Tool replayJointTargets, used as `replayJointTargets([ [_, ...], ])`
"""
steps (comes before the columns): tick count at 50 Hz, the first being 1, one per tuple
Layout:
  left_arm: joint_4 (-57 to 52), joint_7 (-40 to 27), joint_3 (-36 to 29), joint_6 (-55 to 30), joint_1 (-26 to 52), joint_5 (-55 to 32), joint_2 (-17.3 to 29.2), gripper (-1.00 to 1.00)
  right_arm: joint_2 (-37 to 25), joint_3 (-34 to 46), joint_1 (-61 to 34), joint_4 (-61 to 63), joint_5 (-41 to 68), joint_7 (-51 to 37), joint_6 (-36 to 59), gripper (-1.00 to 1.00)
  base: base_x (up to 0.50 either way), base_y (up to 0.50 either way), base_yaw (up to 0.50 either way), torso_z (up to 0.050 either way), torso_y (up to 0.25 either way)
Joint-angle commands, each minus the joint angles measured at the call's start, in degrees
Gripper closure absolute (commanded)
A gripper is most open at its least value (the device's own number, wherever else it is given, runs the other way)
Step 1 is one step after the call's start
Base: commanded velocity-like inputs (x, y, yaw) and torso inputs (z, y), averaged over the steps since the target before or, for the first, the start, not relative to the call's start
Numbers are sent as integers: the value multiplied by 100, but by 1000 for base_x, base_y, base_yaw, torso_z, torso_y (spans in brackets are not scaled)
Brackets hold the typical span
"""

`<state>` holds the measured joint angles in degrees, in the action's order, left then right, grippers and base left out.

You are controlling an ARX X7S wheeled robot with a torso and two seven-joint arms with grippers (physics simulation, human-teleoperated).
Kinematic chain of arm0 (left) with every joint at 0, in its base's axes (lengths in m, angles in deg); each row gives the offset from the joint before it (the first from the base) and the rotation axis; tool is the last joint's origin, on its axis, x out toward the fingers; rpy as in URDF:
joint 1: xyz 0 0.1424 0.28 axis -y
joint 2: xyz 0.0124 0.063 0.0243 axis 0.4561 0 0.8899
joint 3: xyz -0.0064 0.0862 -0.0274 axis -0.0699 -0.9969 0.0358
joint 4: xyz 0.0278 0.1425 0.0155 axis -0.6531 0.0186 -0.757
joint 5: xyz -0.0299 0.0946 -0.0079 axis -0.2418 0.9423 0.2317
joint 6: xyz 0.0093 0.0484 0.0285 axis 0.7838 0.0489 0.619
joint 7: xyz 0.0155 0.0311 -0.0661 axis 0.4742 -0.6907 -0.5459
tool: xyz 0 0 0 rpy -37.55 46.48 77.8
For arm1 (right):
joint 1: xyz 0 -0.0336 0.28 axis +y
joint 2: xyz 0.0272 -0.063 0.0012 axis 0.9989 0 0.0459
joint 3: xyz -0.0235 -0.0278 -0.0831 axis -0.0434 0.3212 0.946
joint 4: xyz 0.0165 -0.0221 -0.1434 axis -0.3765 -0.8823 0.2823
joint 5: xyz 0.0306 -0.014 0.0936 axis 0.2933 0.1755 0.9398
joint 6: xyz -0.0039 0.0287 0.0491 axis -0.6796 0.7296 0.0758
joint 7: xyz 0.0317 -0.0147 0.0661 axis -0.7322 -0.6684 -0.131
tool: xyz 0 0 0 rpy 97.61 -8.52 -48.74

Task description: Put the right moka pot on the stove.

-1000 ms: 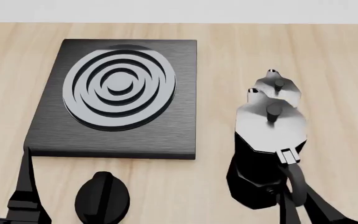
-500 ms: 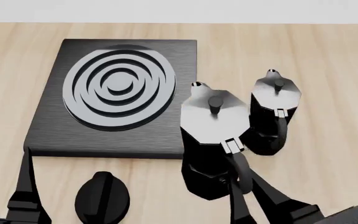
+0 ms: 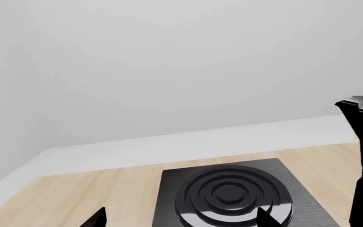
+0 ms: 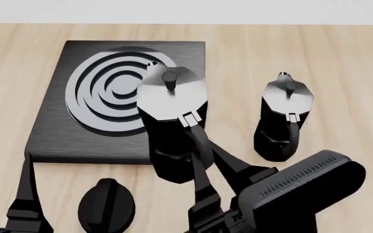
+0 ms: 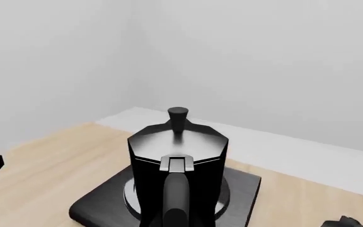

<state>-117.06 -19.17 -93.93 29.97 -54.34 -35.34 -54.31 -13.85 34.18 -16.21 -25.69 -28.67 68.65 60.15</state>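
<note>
No brand, label or writing can be read on anything in view. In the head view, the black faceted moka pot with a silvery-grey octagonal lid and knob point(image 4: 171, 127) hangs over the right edge of the flat square black stove with its silvery concentric ring burner point(image 4: 123, 99), its black handle clamped between the fingers of the right hand point(image 4: 203, 167), which reaches up from below it. A second, identical-looking moka pot point(image 4: 283, 119) stands on the light wooden worktop point(image 4: 342, 73) well to the right, and a small round black knob point(image 4: 107, 204) lies near the stove's front edge. Only the right wrist view looks along the handle at the lid. The left hand point(image 4: 25, 194) shows only partly; its opening cannot be told.
</note>
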Motion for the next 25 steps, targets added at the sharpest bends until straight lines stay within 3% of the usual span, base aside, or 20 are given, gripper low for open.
replayJointTargets([
  [1,12,7,11,52,-23,-31,17,-100,239,276,-971,-149,59,-101,565,100,0,0,0,0,0],
  [25,-8,7,24,120,-36,-99,52,-100,896,993,-2128,-1506,-428,175,580,100,0,0,0,0,1],
])
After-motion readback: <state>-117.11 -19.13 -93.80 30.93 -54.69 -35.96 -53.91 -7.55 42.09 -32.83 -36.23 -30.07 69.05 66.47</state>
